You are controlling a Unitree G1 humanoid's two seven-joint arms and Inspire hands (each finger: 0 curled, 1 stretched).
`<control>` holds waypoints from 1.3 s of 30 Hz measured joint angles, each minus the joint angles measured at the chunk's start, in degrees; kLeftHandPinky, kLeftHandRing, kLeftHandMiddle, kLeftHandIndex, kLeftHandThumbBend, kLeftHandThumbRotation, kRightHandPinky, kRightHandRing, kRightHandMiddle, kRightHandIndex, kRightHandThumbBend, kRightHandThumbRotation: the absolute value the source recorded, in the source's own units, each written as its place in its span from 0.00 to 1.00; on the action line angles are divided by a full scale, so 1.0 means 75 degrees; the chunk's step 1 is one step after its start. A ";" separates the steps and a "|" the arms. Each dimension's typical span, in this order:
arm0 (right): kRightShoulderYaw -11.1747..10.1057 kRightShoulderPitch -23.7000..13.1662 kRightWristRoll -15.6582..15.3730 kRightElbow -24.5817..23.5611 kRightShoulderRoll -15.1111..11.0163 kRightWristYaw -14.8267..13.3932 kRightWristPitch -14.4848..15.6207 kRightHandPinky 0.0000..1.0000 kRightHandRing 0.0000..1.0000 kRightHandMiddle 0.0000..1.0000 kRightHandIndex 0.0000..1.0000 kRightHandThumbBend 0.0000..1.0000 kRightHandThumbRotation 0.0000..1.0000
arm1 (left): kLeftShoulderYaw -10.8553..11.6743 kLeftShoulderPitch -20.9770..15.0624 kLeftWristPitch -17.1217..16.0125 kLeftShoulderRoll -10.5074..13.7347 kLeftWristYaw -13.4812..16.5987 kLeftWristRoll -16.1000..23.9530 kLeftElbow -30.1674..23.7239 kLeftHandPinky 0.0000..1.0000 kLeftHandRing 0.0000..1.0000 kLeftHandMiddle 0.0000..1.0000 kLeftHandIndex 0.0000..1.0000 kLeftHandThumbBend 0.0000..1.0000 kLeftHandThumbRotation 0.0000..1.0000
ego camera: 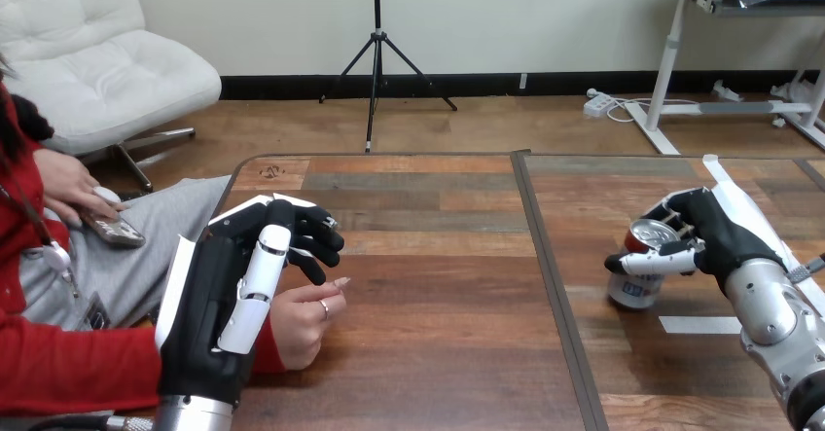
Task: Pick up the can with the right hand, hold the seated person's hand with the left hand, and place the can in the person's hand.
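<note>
My right hand (718, 238) is curled round the silver drink can with a blue-and-white label (634, 291); its print is too small to read. 1 white tape strip (697, 324) lies on the wooden worktop (438, 285) just below that hand. My left hand (226, 300) is held higher than the person's hand (306, 322), which lies just right of it; it does not grip that hand.

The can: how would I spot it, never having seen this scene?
On the wooden table, look right. A silver metal can stands by a white tape strip; only it sits inside the curled fingers of the right hand.
</note>
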 measured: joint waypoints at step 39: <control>0.0026 0.0000 -0.0121 -0.0805 -0.0102 0.0121 -0.0784 0.40 0.44 0.48 0.49 0.70 0.00 | 0.0883 -0.0164 0.0485 0.1548 0.0721 0.3488 -0.1317 0.60 0.77 0.82 0.79 0.97 0.52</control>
